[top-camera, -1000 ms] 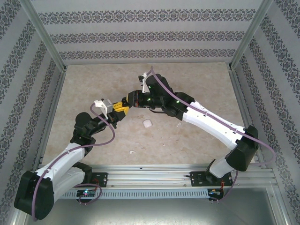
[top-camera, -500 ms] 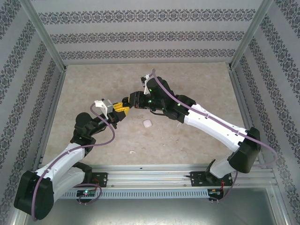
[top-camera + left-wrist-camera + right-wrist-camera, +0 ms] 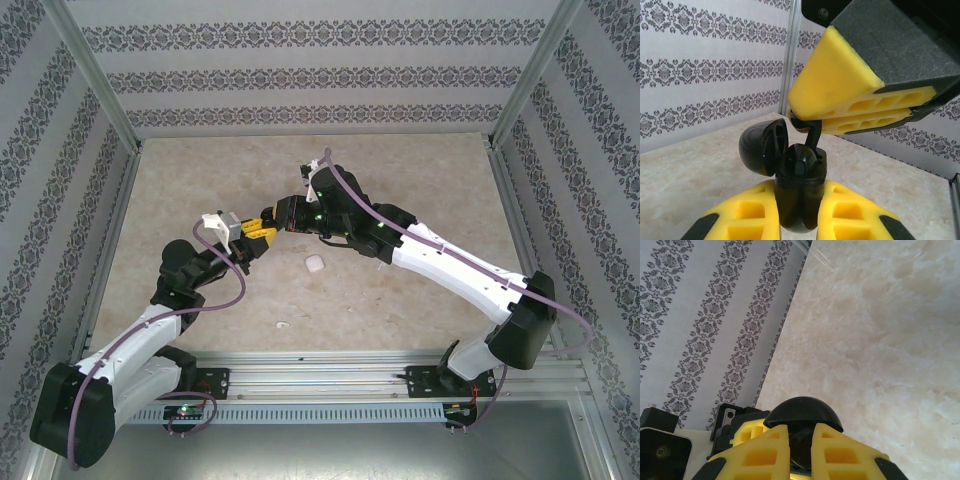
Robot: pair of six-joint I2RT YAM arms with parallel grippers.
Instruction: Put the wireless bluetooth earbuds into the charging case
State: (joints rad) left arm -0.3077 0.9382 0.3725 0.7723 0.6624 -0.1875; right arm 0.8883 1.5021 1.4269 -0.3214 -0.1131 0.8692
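Black charging case (image 3: 799, 197), open, in left pincer (image 3: 801, 212), earbud (image 3: 812, 134) in right pincer (image 3: 799, 116)

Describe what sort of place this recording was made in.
Probably a purpose-built robot test booth, not a real room: patterned wallpaper panels set in an aluminium frame, boxing in a marble-look tabletop with a mounting rail along its near edge.

2 black-and-white arms (image 3: 450, 265), purple cables (image 3: 236, 288), yellow ribbed end effector fingers (image 3: 840, 455).
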